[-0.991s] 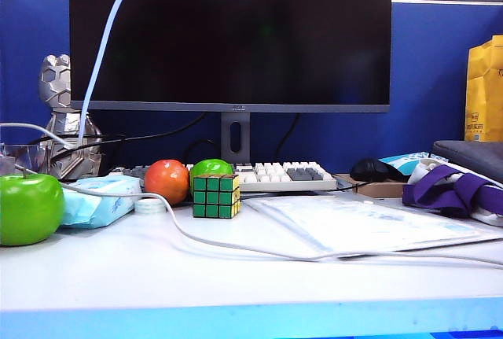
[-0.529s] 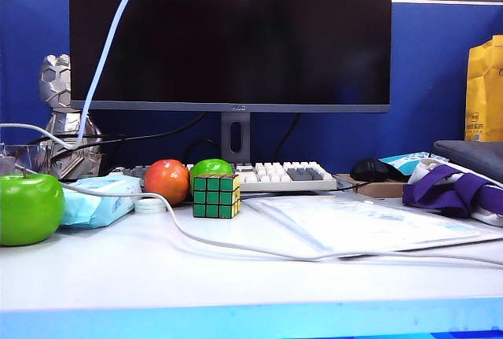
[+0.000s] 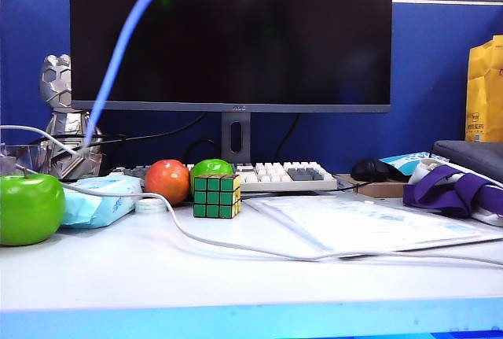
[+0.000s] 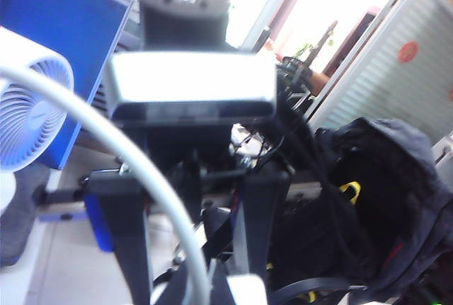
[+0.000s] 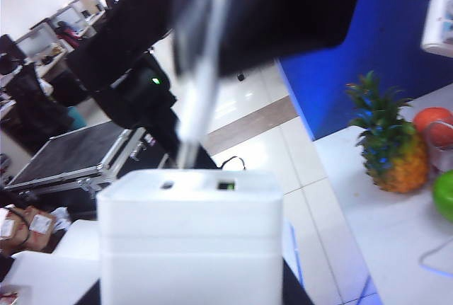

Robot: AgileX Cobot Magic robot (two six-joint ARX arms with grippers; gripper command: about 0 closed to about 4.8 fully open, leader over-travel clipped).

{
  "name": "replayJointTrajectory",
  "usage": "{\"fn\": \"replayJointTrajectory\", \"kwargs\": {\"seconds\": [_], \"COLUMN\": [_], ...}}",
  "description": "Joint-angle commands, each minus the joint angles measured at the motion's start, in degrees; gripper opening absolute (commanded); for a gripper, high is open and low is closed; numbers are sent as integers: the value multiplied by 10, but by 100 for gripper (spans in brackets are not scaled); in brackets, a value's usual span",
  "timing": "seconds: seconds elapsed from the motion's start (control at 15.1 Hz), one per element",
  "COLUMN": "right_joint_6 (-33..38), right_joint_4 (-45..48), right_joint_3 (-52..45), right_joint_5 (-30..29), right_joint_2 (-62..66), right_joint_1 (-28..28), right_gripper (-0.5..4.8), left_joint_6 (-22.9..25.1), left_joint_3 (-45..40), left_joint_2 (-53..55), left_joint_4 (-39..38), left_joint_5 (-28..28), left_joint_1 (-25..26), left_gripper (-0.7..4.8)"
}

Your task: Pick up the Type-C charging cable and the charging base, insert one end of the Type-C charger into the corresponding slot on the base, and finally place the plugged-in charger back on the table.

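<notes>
Neither gripper shows in the exterior view; both are above its top edge. My right gripper is shut on the charging base, a white block with two small slots on its upper face. Above it, my left gripper, a black mass, holds the Type-C charging cable. The blurred plug end reaches down to the base's far top edge; I cannot tell if it is in a slot. In the left wrist view my left gripper is shut on the cable. The cable rises from the table.
On the table stand a green apple, a pale blue tissue pack, a red apple, a Rubik's cube, a keyboard and a plastic sheet. A purple-strapped bundle is at right. A monitor stands behind.
The rising part of the cable has swung to the right at its top and is now blurred. The things on the table have not moved.
</notes>
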Motion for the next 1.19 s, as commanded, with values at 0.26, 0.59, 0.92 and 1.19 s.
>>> {"fn": "replayJointTrajectory", "kwargs": {"seconds": [0.26, 0.59, 0.92, 1.19], "right_joint_6": [14, 13, 31, 31], "right_joint_4": [10, 11, 10, 12], "right_joint_3": [3, 3, 3, 3], "right_joint_5": [-2, 0, -8, -9], "right_joint_2": [-6, -5, 1, 1], "right_joint_1": [-34, -35, -34, -34], "right_gripper": [-5, -4, -5, -5], "left_joint_6": [58, 73, 76, 95], "left_joint_3": [3, 3, 3, 3], "left_joint_2": [-3, -3, -3, -2], "left_joint_4": [-26, -27, -32, -51], "left_joint_5": [1, -8, -10, -20], "left_joint_1": [-1, -1, -1, -1], "left_gripper": [-6, -6, -6, -6]}}
